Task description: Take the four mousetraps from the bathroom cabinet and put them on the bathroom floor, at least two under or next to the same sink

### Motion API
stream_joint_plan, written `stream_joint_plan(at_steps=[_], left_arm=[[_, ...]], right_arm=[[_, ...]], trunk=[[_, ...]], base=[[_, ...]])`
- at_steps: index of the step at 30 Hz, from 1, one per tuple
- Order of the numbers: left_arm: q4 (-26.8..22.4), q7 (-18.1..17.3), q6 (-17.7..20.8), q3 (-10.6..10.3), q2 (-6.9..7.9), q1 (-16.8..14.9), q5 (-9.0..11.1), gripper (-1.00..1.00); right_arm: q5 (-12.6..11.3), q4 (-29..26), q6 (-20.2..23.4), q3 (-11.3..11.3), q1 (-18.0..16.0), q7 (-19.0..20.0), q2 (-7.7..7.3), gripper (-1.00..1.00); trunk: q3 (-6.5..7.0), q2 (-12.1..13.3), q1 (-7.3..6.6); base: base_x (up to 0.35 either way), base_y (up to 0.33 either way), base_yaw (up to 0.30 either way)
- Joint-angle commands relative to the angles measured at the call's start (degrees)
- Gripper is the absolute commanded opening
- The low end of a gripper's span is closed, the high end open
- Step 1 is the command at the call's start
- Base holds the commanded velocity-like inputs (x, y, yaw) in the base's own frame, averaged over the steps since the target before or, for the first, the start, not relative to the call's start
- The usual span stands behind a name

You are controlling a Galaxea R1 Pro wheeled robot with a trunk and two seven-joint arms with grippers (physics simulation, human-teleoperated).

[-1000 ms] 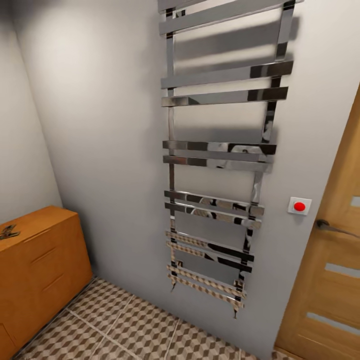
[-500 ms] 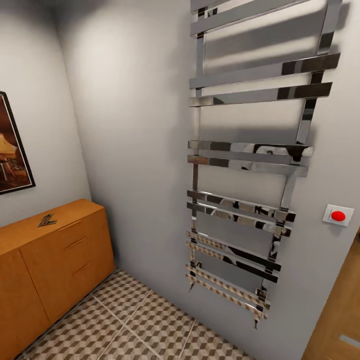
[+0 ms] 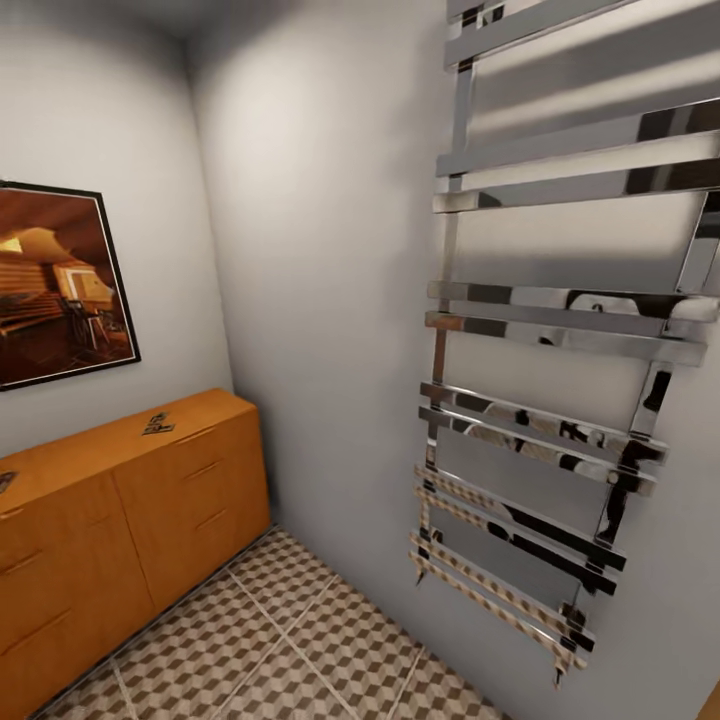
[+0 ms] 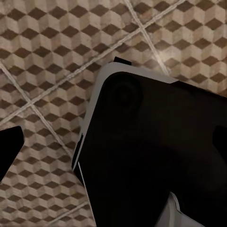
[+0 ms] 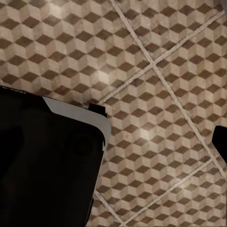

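Observation:
The orange-brown cabinet (image 3: 120, 510) stands against the left wall in the head view. One mousetrap (image 3: 157, 424) lies on its top near the right end, and a second mousetrap (image 3: 4, 481) peeks in at the frame's left border. The cube-patterned bathroom floor (image 3: 290, 640) runs in front of it. In the left wrist view, one dark fingertip (image 4: 9, 146) of my left gripper sits at the frame's side over the floor tiles (image 4: 42, 56), with nothing held. The right wrist view likewise has a dark fingertip (image 5: 221, 139) at its side above the tiles (image 5: 156, 71). The sink is out of view.
A tall chrome towel radiator (image 3: 560, 330) hangs on the right wall, reaching close to the floor. A framed dark picture (image 3: 55, 285) hangs above the cabinet. My own black and white base (image 4: 151, 156) takes up much of both wrist views (image 5: 47, 165).
The camera has turned left: the cabinet and picture have come further into view, the radiator has slid right, and the red wall button has left the frame.

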Motion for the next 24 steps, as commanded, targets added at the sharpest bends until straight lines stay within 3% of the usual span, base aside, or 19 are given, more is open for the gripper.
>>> stream_joint_plan(at_steps=[1, 24], left_arm=[[0.0, 0.0, 0.0, 0.1, -0.01, 0.0, 0.2, 1.0], [0.0, 0.0, -0.1, 0.1, -0.01, 0.0, 0.3, 1.0]], right_arm=[[0.4, -0.1, 0.2, 0.0, 0.0, 0.0, -0.01, 1.0], [0.4, -0.1, 0.2, 0.0, 0.0, 0.0, 0.0, 1.0]], trunk=[[-0.02, 0.0, 0.02], [-0.02, 0.0, 0.02]], base=[[0.0, 0.0, 0.293], [0.0, 0.0, 0.293]])
